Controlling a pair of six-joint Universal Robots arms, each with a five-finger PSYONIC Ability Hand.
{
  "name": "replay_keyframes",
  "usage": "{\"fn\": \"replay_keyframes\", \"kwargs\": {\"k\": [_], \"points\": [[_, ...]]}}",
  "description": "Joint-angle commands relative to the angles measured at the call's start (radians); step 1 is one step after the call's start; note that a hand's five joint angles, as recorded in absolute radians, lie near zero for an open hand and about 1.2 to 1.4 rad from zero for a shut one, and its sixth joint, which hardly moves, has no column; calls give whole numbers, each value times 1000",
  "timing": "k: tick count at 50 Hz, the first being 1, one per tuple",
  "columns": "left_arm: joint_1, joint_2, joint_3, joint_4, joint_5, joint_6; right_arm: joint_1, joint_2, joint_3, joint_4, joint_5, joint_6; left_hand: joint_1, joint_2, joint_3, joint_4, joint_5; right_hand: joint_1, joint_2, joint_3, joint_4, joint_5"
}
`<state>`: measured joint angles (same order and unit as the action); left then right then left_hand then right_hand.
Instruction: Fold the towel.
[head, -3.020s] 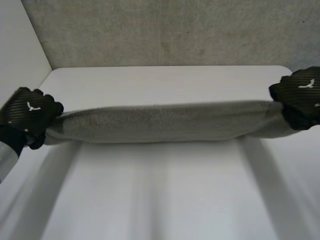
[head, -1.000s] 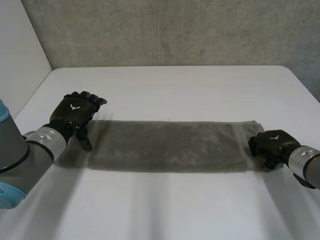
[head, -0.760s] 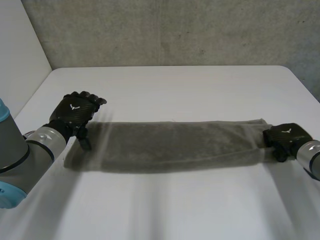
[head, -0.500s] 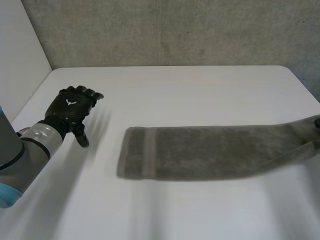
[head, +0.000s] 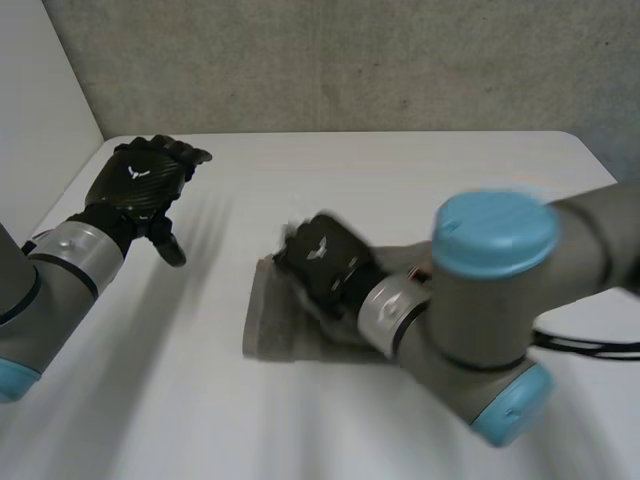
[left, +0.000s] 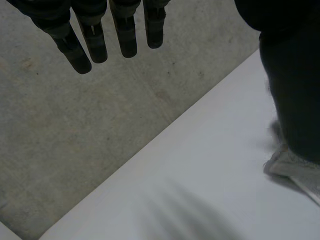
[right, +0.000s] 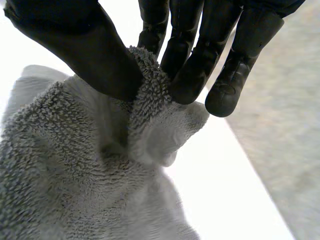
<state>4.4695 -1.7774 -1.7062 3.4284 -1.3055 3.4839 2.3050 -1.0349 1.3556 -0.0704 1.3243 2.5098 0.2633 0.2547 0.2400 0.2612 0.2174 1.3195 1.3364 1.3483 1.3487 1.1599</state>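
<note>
The grey towel (head: 275, 320) lies in the middle of the white table (head: 420, 170), mostly covered by my right arm. My right hand (head: 322, 262) sits over its left end, thumb and fingers pinching a fold of the towel's end (right: 150, 85) in the right wrist view. The towel (right: 65, 170) hangs bunched below that pinch. My left hand (head: 145, 185) hovers over the table's far left part, apart from the towel, with its fingers (left: 95, 40) straight and nothing in them. A towel corner (left: 292, 167) lies beyond them.
A grey concrete wall (head: 330, 60) runs behind the table's far edge. A white panel (head: 35, 110) stands at the left. My right arm's big joint with a light-blue cap (head: 495, 235) reaches across the table's right half.
My right hand has swung its end of the towel from the far right over to the left end, doubling the strip. My left hand has let go and moved a little inward over the table.
</note>
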Motion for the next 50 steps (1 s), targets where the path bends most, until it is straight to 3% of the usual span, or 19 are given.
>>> {"fn": "replay_keyframes", "kwargs": {"k": [1,2,9,16,29,35,43,45,46,48,50], "points": [[-19,-10,10,2,-1,0,5,59,-3,6,-2,-39,-82,-73,-59,-80,-211,-906,-922,-934,-935,-921],[-27,-10,17,2,-1,-2,-9,50,8,-2,-2,-34,-82,-73,-59,-80,-211,-1145,-1162,-1174,-1174,-1160],[-95,-11,46,8,-3,-2,-49,-126,97,-11,-2,3,-76,-68,-53,-74,-205,-1145,-1162,-1174,-1174,-1160],[-231,-26,63,8,-20,-20,-199,-273,298,-25,-4,115,-73,-65,-50,-71,-202,-1145,-1162,-1174,-1174,-1160],[-424,-223,111,8,-95,-35,-349,-292,566,-126,-39,118,-73,-65,-50,-71,-202,-1145,-1162,-1174,-1174,-1160],[-441,-339,158,8,-124,-26,-369,-266,582,-169,-24,116,-65,-56,-41,-62,-193,-962,-979,-991,-991,-977],[-415,-376,191,8,-291,-28,-371,-192,571,-184,24,90,-47,-38,-24,-45,-175,-686,-702,-714,-715,-700],[-389,-364,177,6,-334,-29,-371,-154,562,-200,64,69,-47,-38,-24,-45,-175,-458,-475,-487,-487,-473],[-389,-364,177,6,-334,-29,-371,-154,562,-200,64,69,-47,-38,-24,-45,-175,-457,-473,-485,-486,-471],[-391,-356,157,6,-350,-28,-372,-142,554,-216,114,41,-47,-38,-24,-45,-175,-62,-79,-91,-91,-77],[-392,-353,142,6,-353,-28,-371,-143,554,-227,139,28,-47,-38,-24,-45,-175,75,59,47,46,60]]}}
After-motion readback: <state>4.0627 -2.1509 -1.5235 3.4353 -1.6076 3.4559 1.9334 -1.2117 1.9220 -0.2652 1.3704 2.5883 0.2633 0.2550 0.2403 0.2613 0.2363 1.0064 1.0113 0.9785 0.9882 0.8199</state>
